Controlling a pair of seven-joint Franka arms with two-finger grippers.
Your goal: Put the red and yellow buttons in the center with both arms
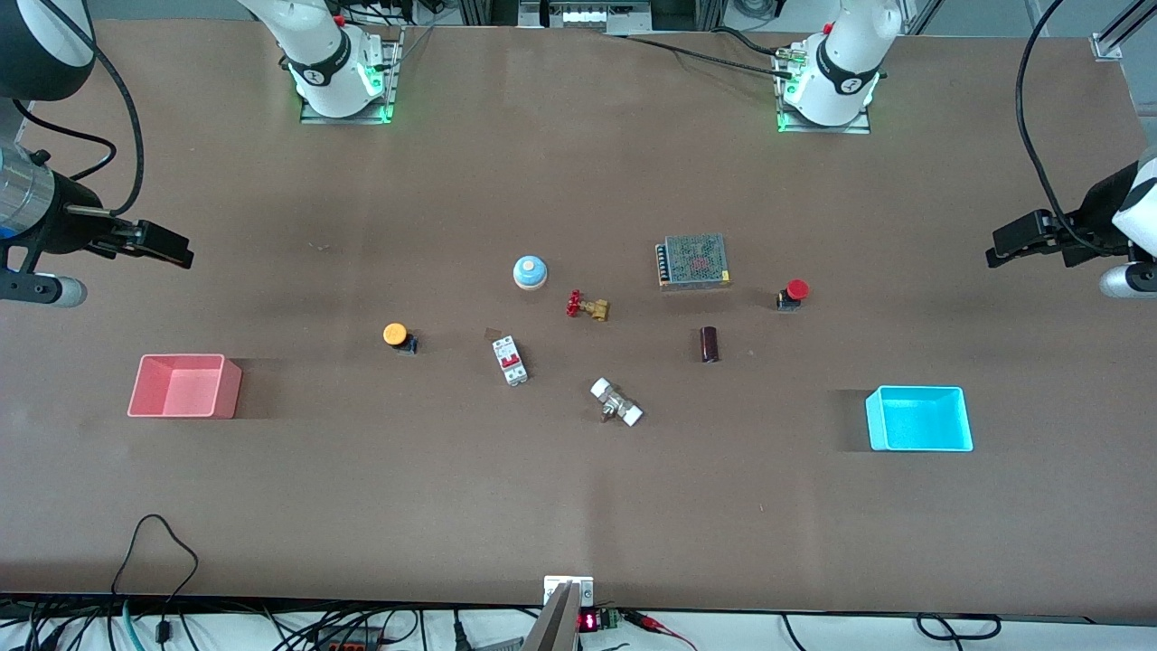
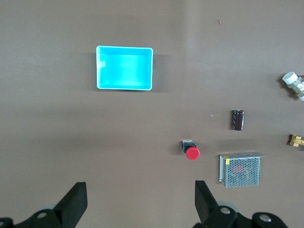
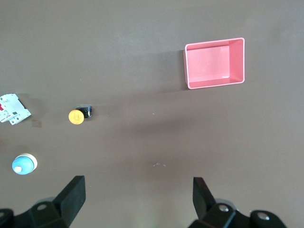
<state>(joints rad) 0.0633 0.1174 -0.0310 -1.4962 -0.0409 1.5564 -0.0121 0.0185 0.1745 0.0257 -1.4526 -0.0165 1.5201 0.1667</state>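
**Waiting wide at both ends, buttons not yet touched**

Hovering high over the right arm's end of the table, the right gripper [image 3: 135,197] is holding its fingers spread wide with nothing between them. The left gripper [image 2: 140,199] is doing the same over the left arm's end, also empty. Each is looking straight down on its own share of the work, which is probably why they are parked so far apart.

The yellow button [image 1: 396,335] is standing upright on the tabletop [image 1: 578,506], between the pink bin [image 1: 184,386] and the white breaker [image 1: 510,360], well apart from both. The red button [image 1: 793,293] is lying toward the left arm's end, near the metal power supply [image 1: 693,261] and farther from the front edge than the cyan bin [image 1: 918,418]. Each button is sitting on the side of the arm best placed to take it.

Around the middle, a blue-domed button [image 1: 531,271], a brass valve [image 1: 587,306], a dark capacitor [image 1: 710,344] and a white-capped fitting [image 1: 616,402] are crowding the ground where the buttons are meant to go, so each drop spot will likely need choosing between them.
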